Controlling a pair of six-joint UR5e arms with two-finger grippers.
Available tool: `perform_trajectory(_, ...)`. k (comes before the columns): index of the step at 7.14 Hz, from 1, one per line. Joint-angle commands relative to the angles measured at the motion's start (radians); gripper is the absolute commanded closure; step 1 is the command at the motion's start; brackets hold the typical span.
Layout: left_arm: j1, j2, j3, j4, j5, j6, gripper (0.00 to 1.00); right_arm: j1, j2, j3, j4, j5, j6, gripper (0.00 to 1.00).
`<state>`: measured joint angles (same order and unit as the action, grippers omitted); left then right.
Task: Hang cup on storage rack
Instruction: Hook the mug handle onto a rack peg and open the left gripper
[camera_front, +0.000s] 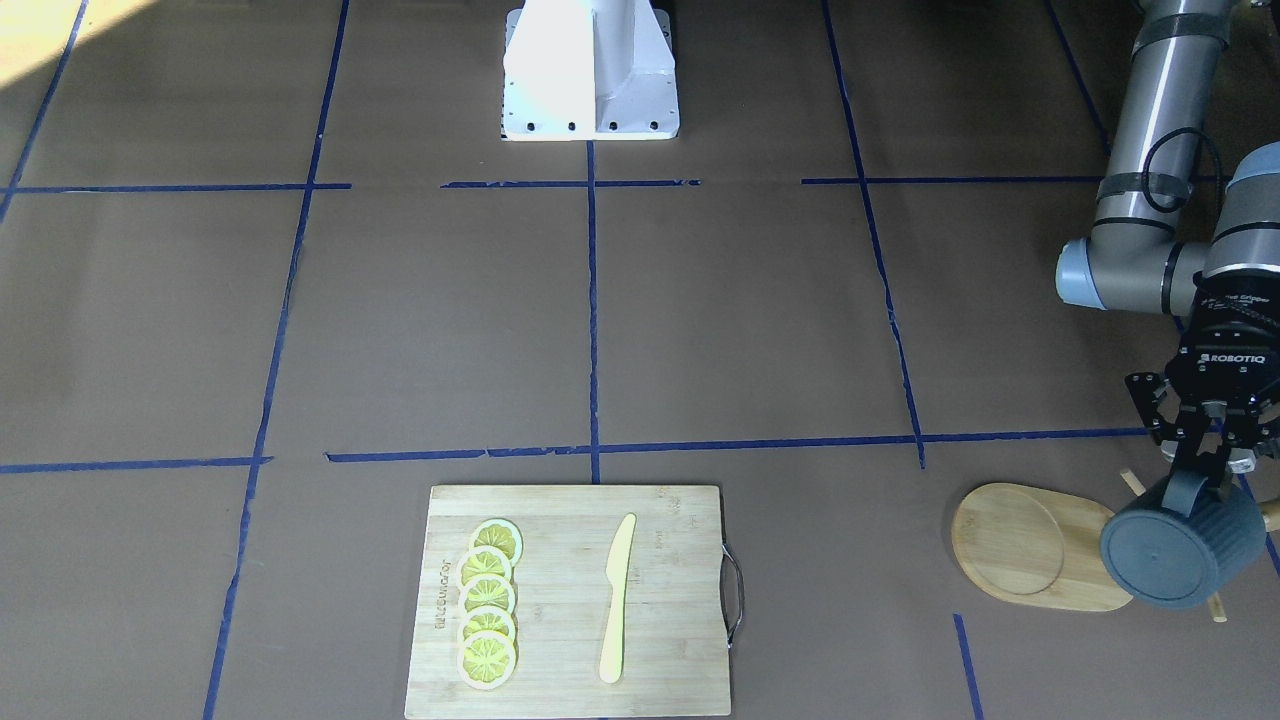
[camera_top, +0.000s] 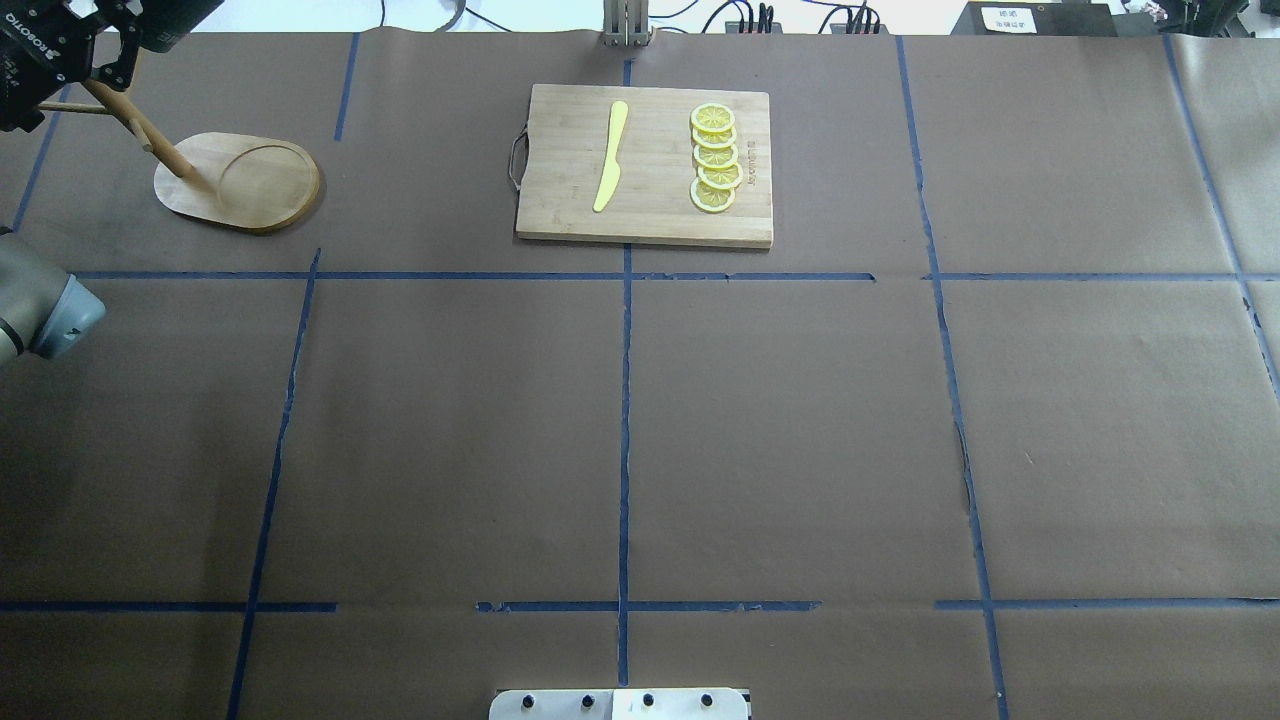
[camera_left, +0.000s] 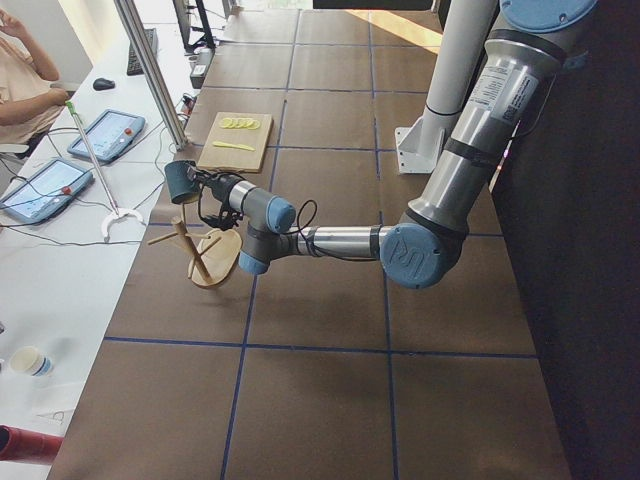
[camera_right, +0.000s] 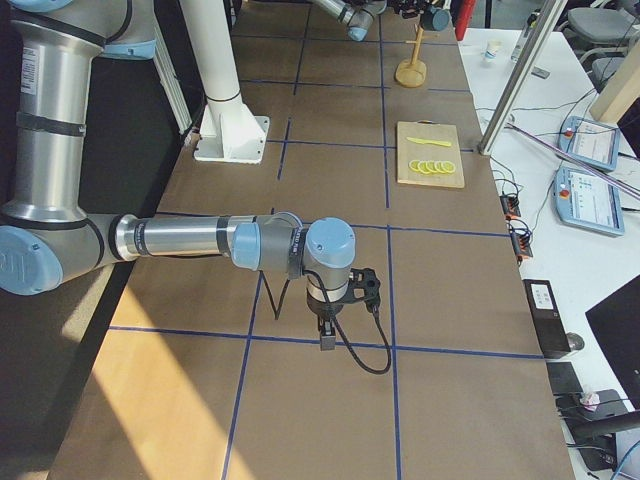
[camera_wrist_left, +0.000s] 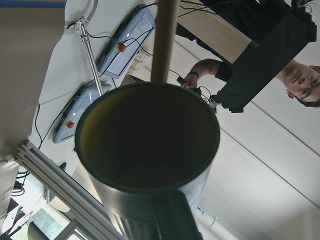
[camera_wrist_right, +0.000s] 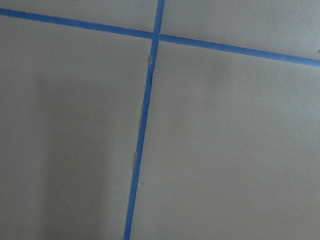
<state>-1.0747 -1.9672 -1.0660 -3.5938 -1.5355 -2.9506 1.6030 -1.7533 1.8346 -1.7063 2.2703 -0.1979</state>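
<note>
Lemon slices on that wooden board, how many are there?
5 lemon slices, in one overlapping row on the cutting board, beside the yellow knife; none seems hidden.

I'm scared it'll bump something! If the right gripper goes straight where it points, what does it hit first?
The right gripper points down, so it would probably meet the brown table first, near a blue tape crossing. Its wrist view shows nothing in between.

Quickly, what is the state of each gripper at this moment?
Left gripper: closed, holding the cup.
Right gripper: cannot be told; only a side view shows it.
</note>
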Motion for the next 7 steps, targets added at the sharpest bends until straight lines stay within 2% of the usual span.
perform_trajectory(1, -0.001, 0.011, 0.038, -0.046, 0.000, -0.004, 0.98, 0.000, 0.000, 0.002, 0.001, 0.000, 0.000, 0.00)
perform_trajectory(3, 0.001, 0.017, 0.113, -0.140, 0.000, -0.005, 0.98, 0.000, 0.000, 0.005, -0.001, -0.002, 0.000, 0.00)
perform_trajectory(7, 0.005, 0.027, 0.173, -0.198, 0.002, -0.004, 0.95, 0.000, 0.000, 0.005, -0.001, -0.002, 0.000, 0.00)
